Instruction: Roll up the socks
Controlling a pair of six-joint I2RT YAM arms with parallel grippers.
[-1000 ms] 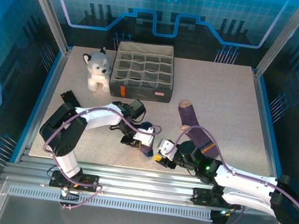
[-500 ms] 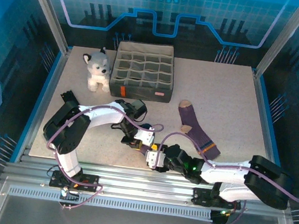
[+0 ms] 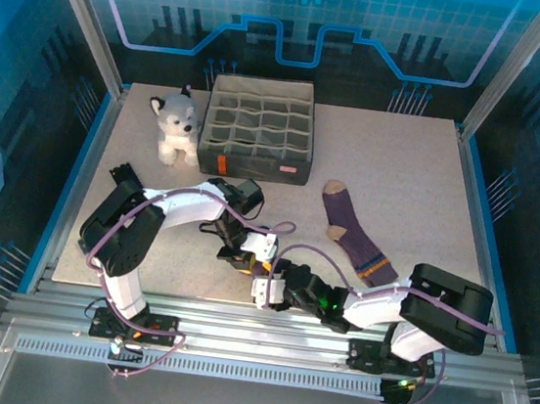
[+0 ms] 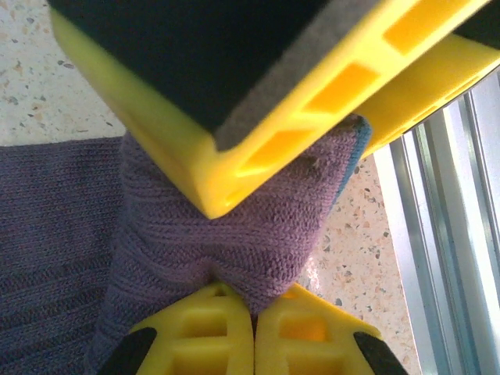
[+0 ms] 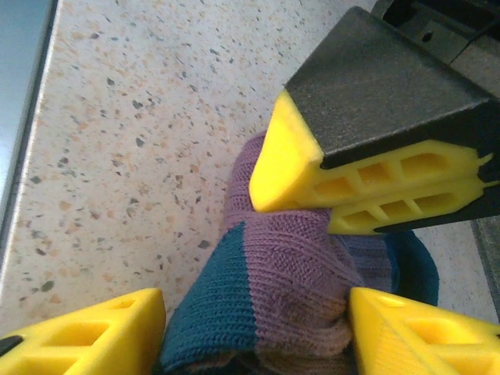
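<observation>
A bunched purple sock point(image 3: 263, 271) with a navy patch point(image 5: 211, 305) lies near the table's front edge. My left gripper point(image 3: 251, 256) is shut on a fold of this sock point(image 4: 234, 242), its fingertips point(image 4: 211, 328) pressed together at the bottom of the left wrist view. My right gripper point(image 3: 265, 288) is open, one finger on each side of the sock bundle point(image 5: 297, 273); its fingers point(image 5: 86, 336) rest against the knit. The other purple sock point(image 3: 353, 232), with tan toe and heel and a striped cuff, lies flat to the right.
A grey compartment box point(image 3: 259, 127) and a plush husky point(image 3: 174, 126) stand at the back left. The metal rail point(image 4: 453, 234) of the table's front edge runs just beside the bunched sock.
My right gripper has moved left, away from the flat sock, and now straddles the bunched sock. The left gripper has stayed shut on that sock in the same place.
</observation>
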